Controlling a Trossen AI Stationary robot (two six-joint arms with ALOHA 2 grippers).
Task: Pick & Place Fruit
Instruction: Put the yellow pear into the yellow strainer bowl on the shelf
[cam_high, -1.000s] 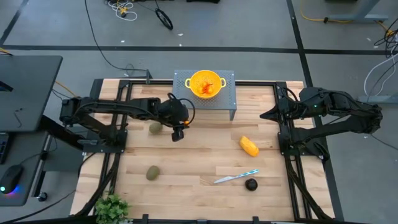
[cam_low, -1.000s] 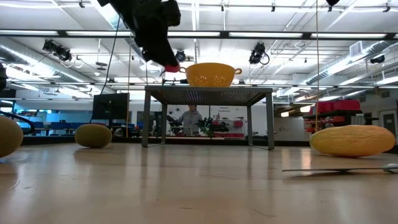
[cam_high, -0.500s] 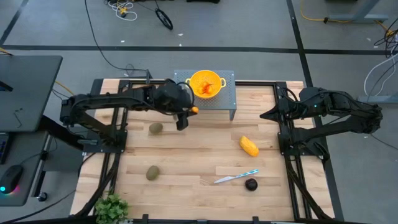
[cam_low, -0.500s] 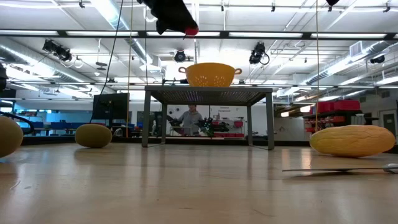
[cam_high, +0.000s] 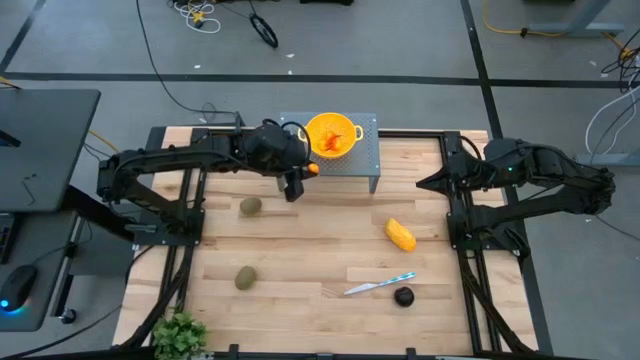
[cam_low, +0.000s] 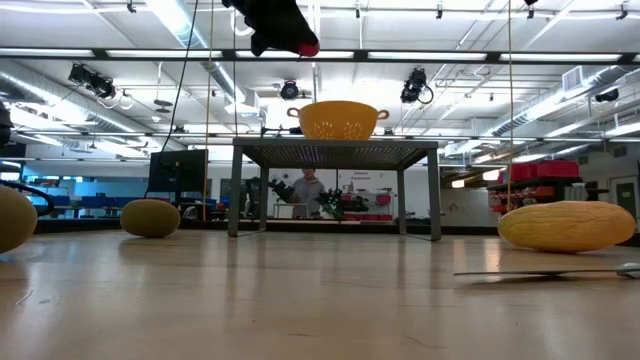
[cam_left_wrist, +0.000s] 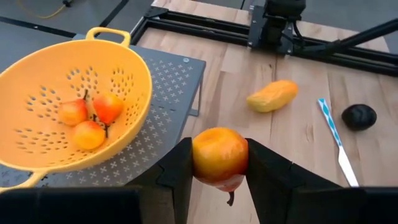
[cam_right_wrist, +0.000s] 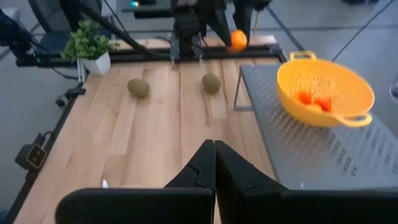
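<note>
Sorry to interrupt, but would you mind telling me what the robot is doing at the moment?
It is sorting fruit into the yellow colander on the small metal stand. The left gripper holds a small orange-red fruit raised beside the colander, which already holds three similar ones. On the table lie two olive-brown fruits, a yellow-orange oblong fruit, a dark round fruit and a knife. The right gripper waits, shut, at its side of the table.

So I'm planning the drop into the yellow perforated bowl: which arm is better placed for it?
Left. The left gripper already holds a small orange-red fruit beside the yellow perforated bowl. The right gripper is shut and empty, off at the table's side.
</note>
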